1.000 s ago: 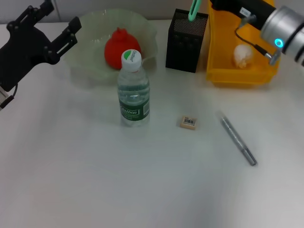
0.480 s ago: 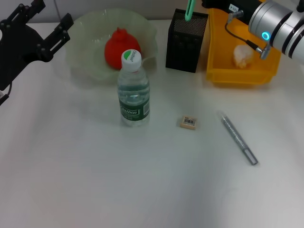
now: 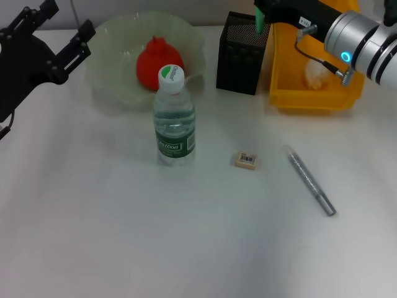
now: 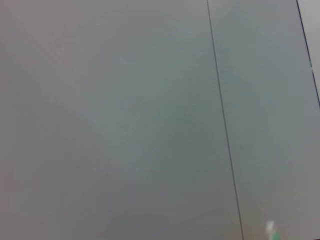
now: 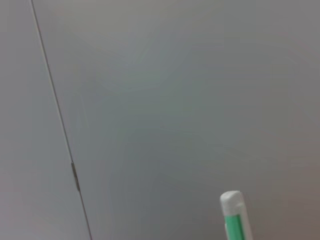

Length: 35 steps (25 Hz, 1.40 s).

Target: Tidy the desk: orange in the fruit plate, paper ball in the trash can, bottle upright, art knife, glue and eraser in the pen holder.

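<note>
2 arms over the plain white flat desk (image 3: 124,236), and only the right one is busy. Biggest container is the bright yellow rectangular plastic trash can (image 3: 282,68) at the far right, with the small white wrinkly paper ball (image 3: 315,73) lying inside it. Next is the wide translucent pale-green fruit plate (image 3: 105,74) with the wavy rim at the far left, holding the red-orange round orange (image 3: 152,59). The left gripper (image 3: 59,34) hangs just beside that plate's outer edge, fingers spread apart with nothing between them.

The black square wire-mesh pen holder (image 3: 239,59) stands touching or nearly touching the trash can. The right gripper (image 3: 267,9) sits right above its rim, pinching a green-and-white glue stick (image 3: 258,20) whose lower end dips at the holder's opening; the stick's white tip also shows in the right wrist view (image 5: 231,210).

The small clear plastic bottle (image 3: 173,118) with dark green label and white cap stands upright in front of the plate. A thin silver-grey art knife (image 3: 309,180) lies flat on the desk at the right, and the tiny beige eraser (image 3: 246,160) with printed label lies between it and the bottle.
</note>
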### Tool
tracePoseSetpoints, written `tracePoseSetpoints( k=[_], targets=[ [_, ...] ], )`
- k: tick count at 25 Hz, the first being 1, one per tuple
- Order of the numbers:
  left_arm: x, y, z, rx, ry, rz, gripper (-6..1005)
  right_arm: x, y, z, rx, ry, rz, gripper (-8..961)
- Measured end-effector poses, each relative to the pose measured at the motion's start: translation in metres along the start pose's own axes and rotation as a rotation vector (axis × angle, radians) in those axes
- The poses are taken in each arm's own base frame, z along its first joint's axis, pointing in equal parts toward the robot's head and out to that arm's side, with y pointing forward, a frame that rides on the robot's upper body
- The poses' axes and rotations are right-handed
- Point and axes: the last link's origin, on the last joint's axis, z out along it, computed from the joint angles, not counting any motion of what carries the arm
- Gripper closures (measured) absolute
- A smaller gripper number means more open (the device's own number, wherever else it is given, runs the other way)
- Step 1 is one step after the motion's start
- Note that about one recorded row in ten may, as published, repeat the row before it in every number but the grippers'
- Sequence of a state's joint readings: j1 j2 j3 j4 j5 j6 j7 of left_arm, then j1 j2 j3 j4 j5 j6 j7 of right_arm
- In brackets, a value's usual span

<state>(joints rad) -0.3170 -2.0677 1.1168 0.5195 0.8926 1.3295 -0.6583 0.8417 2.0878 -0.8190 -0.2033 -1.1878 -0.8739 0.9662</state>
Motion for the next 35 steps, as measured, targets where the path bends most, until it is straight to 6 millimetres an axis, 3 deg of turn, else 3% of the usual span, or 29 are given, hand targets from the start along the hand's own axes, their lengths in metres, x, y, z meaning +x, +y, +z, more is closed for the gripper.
tracePoseSetpoints(
  k=[4,10,15,20,21,25,31,35],
  targets=[
    [0.001,0.002,-0.004,-0.007,0.012,-0.006,285,0.004,-0.001,-0.003,0.006,0.005,0.008,742],
    [0.003,0.003,-0.005,-0.020,0.026,-0.010,285,0.009,-0.001,-0.010,-0.006,-0.001,0.035,503],
    [0.004,0.004,-0.005,-0.026,0.028,-0.012,285,0.005,0.004,-0.026,-0.108,-0.039,0.104,427],
    [0.006,0.004,-0.002,-0.034,0.031,-0.026,285,-0.016,0.013,-0.047,-0.269,0.044,0.115,425],
    [0.006,0.004,-0.002,-0.034,0.031,-0.026,285,-0.027,0.025,-0.053,-0.331,0.112,0.093,426],
    [0.006,0.004,-0.002,-0.035,0.032,-0.026,285,-0.036,0.040,-0.058,-0.371,0.305,0.071,429],
    [0.006,0.004,0.002,-0.043,0.031,-0.024,285,-0.029,0.041,-0.049,-0.245,0.792,0.008,426],
    [0.007,0.005,0.004,-0.046,0.033,-0.025,285,-0.027,0.041,-0.044,-0.203,0.929,-0.040,413]
  ],
)
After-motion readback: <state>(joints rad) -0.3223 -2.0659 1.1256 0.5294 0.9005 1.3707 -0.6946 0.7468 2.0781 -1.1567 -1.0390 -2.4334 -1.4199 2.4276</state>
